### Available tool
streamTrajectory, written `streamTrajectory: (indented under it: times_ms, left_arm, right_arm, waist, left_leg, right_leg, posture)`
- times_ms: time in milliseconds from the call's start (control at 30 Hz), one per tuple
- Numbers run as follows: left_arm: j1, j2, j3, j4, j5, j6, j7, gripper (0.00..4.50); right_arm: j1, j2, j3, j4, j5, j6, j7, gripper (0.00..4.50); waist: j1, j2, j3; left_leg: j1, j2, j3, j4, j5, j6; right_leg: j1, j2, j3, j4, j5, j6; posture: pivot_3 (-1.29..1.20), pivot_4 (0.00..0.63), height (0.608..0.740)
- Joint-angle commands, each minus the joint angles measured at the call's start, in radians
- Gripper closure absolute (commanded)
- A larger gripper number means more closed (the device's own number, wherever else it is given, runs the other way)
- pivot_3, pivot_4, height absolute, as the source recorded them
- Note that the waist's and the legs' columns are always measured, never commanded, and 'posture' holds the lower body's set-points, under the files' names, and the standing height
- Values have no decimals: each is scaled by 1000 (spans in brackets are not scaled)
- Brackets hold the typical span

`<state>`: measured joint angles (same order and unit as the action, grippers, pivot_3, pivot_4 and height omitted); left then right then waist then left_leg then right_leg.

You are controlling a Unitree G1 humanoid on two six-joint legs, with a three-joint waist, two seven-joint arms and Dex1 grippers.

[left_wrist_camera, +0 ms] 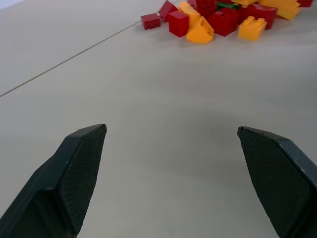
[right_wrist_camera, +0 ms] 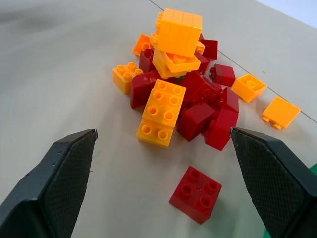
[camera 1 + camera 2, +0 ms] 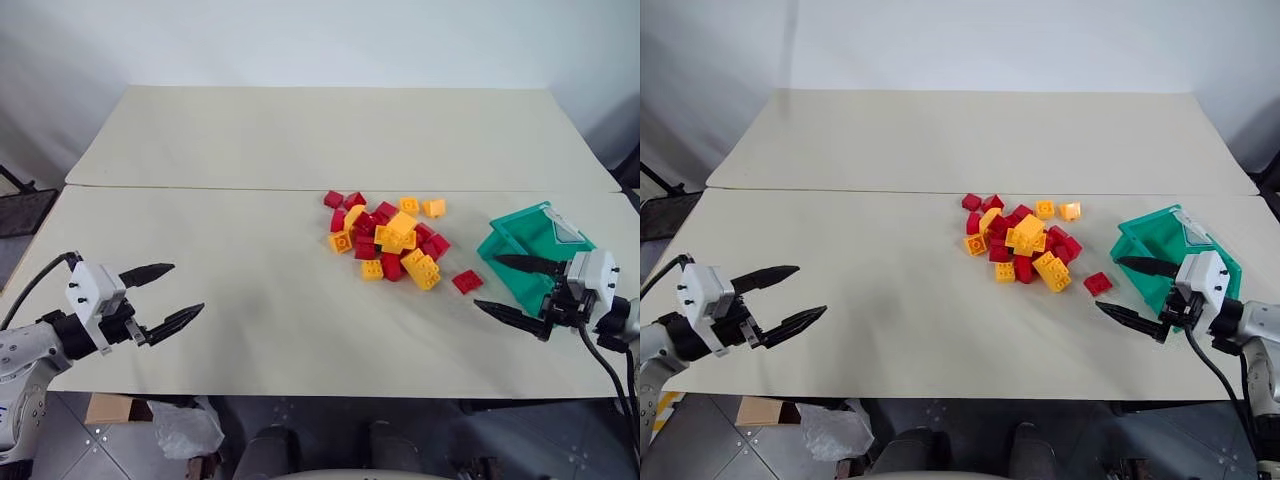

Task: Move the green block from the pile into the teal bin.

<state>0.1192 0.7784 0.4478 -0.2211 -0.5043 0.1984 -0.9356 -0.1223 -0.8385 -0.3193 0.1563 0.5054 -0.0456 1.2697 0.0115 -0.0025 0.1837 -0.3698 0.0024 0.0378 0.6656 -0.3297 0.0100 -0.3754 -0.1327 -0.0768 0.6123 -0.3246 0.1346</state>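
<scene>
Left gripper (image 3: 160, 297): fingers spread wide, empty, hovering over bare counter (image 3: 250, 300) well left of the pile (image 3: 390, 240).

The pile sits right of centre, red and yellow-orange bricks heaped loosely. The green block (image 1: 227, 5) is almost wholly buried: a thin green sliver shows between red bricks in the left wrist view, and a hint of green under the stacked yellow bricks in the right wrist view.

Right gripper (image 3: 518, 291): fingers spread wide, empty, near the pile, just in front of the teal bin (image 3: 520, 232).

Recommended procedure: clear the covering bricks first, then pinch the green block squarely across its flat sides.
</scene>
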Motion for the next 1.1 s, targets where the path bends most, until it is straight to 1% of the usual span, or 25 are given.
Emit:
streamTrajectory:
  times_ms: [33, 167, 267, 367, 433, 500, 633, 733, 833, 900, 933, 967, 1033, 1100]
  left_arm:
    - [-20, 28, 24, 8, -7, -17, -26, 0]
    - [-35, 15, 23, 6, -23, -6, -24, 0]
    - [-40, 0, 3, -8, -22, -12, -26, 0]
    - [-51, -11, -29, -23, -17, -14, -33, 0]
    - [-86, -19, -63, -38, -40, 8, -40, 0]
    - [-132, -39, -89, -46, -63, 20, -36, 0]
    - [-208, -67, -154, -54, -93, 73, -36, 0]
    - [-230, -80, -183, -50, -76, 72, -25, 0]
    - [-227, -95, -174, -37, -78, 84, 7, 0]
    - [-220, -104, -166, -25, -76, 91, 27, 0]
    - [-203, -90, -172, -34, -91, 124, 13, 0]
    - [-194, -91, -174, -38, -77, 114, 22, 0]
    - [-197, -111, -167, -51, -74, 115, 61, 0]
    - [-202, -124, -157, -54, -73, 109, 89, 0]
  right_arm:
    - [-10, 8, -6, -16, -3, -11, -12, 27]
    - [-14, 25, -7, -59, 16, 27, -37, 27]
    - [1, 34, -5, -117, 48, 77, -37, 644]
    - [13, 39, 2, -186, 84, 152, -56, 1678]
    - [16, 34, 38, -261, 92, 213, -71, 2328]
    - [22, 35, 79, -333, 92, 271, -93, 3084]
    - [19, 73, 141, -407, 52, 332, -199, 4476]
    - [24, 119, 178, -450, 11, 375, -310, 4476]
    - [5, 177, 228, -472, -22, 409, -400, 4476]
    - [-27, 233, 271, -465, -53, 432, -469, 4476]
    - [-54, 269, 295, -448, -85, 438, -516, 4476]
    - [-85, 312, 314, -423, -110, 437, -561, 4476]
    - [-147, 403, 346, -348, -178, 405, -660, 4476]
    - [-192, 467, 373, -283, -243, 373, -731, 4476]
  waist:
    - [2, 0, 0]
    - [2, 0, 0]
    - [1, 0, 0]
    - [1, 0, 0]
    - [2, 0, 0]
    - [5, 0, 0]
    - [9, 0, 0]
    - [10, 0, 0]
    - [6, 0, 0]
    - [1, 0, 0]
    - [-3, 0, 0]
    - [-8, 0, 0]
    - [-16, 0, 0]
    - [-16, 0, 0]
  left_leg:
    - [0, 0, 0, 0, 0, 0]
    - [0, 0, 0, 0, 0, 0]
    - [0, 0, 0, 0, 0, 0]
    - [0, 0, -1, 0, 0, 0]
    - [0, 0, 0, 0, 0, 0]
    - [0, 0, -1, 1, 0, 0]
    - [0, 0, -1, 1, 0, 0]
    - [0, -1, -1, 1, 0, 0]
    - [0, -1, -1, 1, 0, -1]
    - [0, -1, -1, 1, 0, -1]
    - [0, -1, -1, 1, 0, -1]
    - [0, -1, -1, 1, 0, -1]
    - [0, -1, -1, 1, 0, -1]
    - [0, -1, -1, 2, 1, -2]
  right_leg:
    - [0, 0, 0, 0, 0, 0]
    - [0, 0, 0, 0, 0, 0]
    - [0, 0, 0, 0, 0, 0]
    - [0, 0, 0, 0, 0, 0]
    - [0, 0, 0, 0, 0, 0]
    - [0, 0, 0, 1, 0, 0]
    - [0, 0, 0, 2, 0, 0]
    - [0, 0, 0, 2, 1, 1]
    - [-1, 0, 0, 3, 1, 1]
    - [-1, 0, 0, 4, 1, 1]
    - [-1, 0, 0, 5, 1, 1]
    - [-1, 0, 0, 5, 1, 1]
    - [-2, 0, 0, 7, 1, 1]
    - [-2, 0, 0, 7, 1, 1]
  posture:
    - [0, 150, 740]
    - [0, 150, 740]
    - [0, 150, 740]
    - [0, 150, 740]
    - [0, 150, 740]
    - [0, 150, 740]
    - [0, 150, 740]
    - [0, 150, 740]
    - [0, 150, 740]
    - [0, 150, 740]
    - [0, 150, 740]
    - [0, 150, 740]
    - [0, 150, 740]
    - [0, 150, 740]
